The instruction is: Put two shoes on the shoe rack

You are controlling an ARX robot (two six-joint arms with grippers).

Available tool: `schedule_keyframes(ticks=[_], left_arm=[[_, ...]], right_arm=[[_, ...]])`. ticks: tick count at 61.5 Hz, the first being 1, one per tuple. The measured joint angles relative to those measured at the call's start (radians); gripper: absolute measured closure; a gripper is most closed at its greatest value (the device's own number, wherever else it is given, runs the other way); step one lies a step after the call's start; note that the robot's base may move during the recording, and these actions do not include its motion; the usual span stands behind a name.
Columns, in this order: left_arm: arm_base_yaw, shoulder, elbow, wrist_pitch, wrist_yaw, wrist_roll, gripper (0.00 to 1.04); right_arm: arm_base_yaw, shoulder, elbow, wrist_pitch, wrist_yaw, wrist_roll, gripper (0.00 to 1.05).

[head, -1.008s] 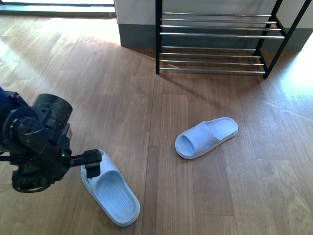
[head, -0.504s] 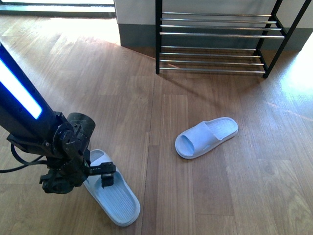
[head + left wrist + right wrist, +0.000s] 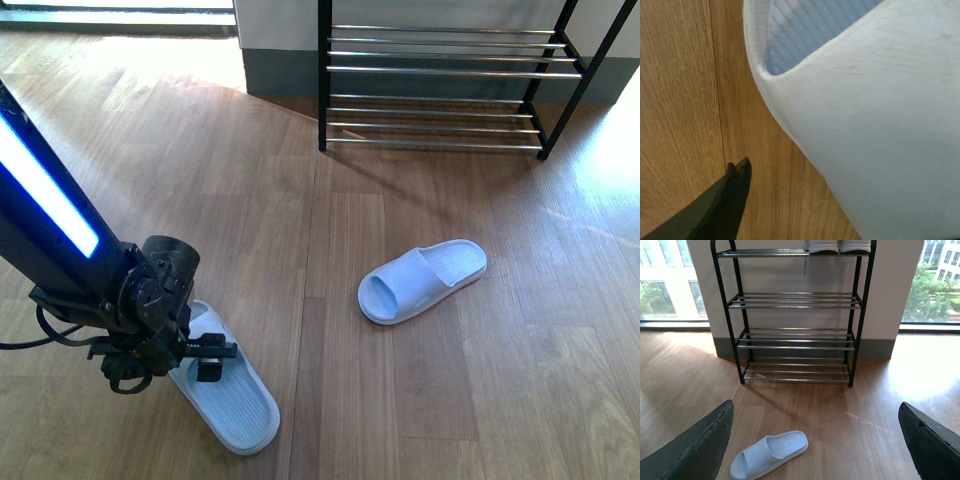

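Observation:
The two shoes are pale blue slides on the wooden floor. The near slide (image 3: 238, 405) lies at the lower left, and my left gripper (image 3: 211, 360) is open, low over its strap. In the left wrist view the strap (image 3: 875, 115) fills the right part of the picture. One dark fingertip (image 3: 738, 172) stands beside it over the floor, and the other finger is out of view. The second slide (image 3: 425, 278) (image 3: 769, 454) lies mid-floor. The shoe rack (image 3: 323, 80) (image 3: 795, 302) stands against the far wall. My right gripper (image 3: 816, 405) is open and empty, facing the rack. It does not show in the front view.
White soles of another pair (image 3: 837, 246) rest on the rack's top shelf. A grey skirting and wall (image 3: 280, 70) run behind the rack, with windows on both sides. Bare floor (image 3: 420, 190) lies between the slides and the rack.
My left arm has swung down and settled its gripper over the near slide's strap. That slide has shifted slightly left. The second slide has not moved.

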Motion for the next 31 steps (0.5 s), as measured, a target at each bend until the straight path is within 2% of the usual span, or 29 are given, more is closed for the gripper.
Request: schedule_keyframes(ticks=[13,24,31], left_arm=[[0.002,0.000,-0.019,0.048,-0.048,0.026,0.65],[0.021,-0.011,-0.025,0.048,-0.095,0.021,1.02],[0.040,-0.085,-0.098,0.091,-0.096,0.007,1.03]], right_arm=[[0.000,0.000,0.000,0.000,0.000,0.000,0.09],[0.000,0.000,0.000,0.000,0.000,0.000,0.09],[0.000,0.000,0.000,0.000,0.000,0.000,0.09]])
